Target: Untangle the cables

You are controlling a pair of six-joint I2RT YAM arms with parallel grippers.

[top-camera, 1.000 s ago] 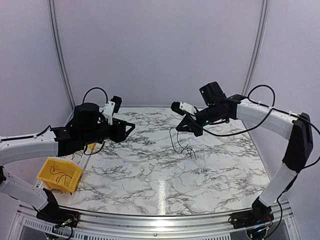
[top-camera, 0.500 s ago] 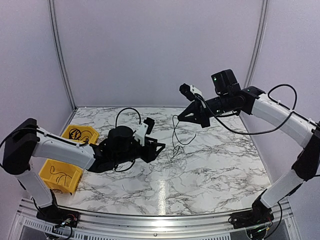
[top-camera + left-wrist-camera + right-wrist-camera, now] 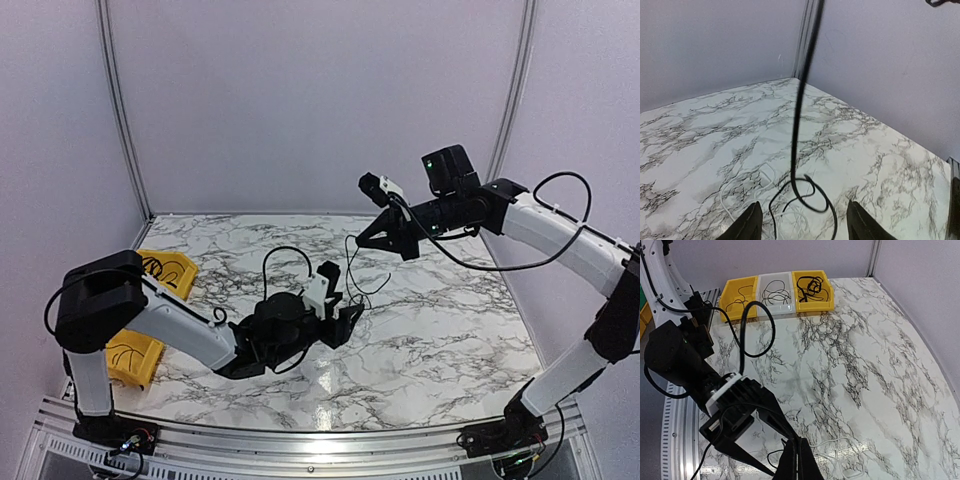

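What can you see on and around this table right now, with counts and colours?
black cable: one, black, hanging from the right claw, looped at its lower end
pale cables: a few thin strands, white, loose on the table by that loop
yellow bins: two, yellow, in a row at the table's left edge
white bin: one, white, between the yellow bins
binned cables: several coils, black, some in each bin
table: one, white marble with grey veins
left claw: one, black, open, low near the loop
right claw: one, black, shut on the black cable, raised above the table
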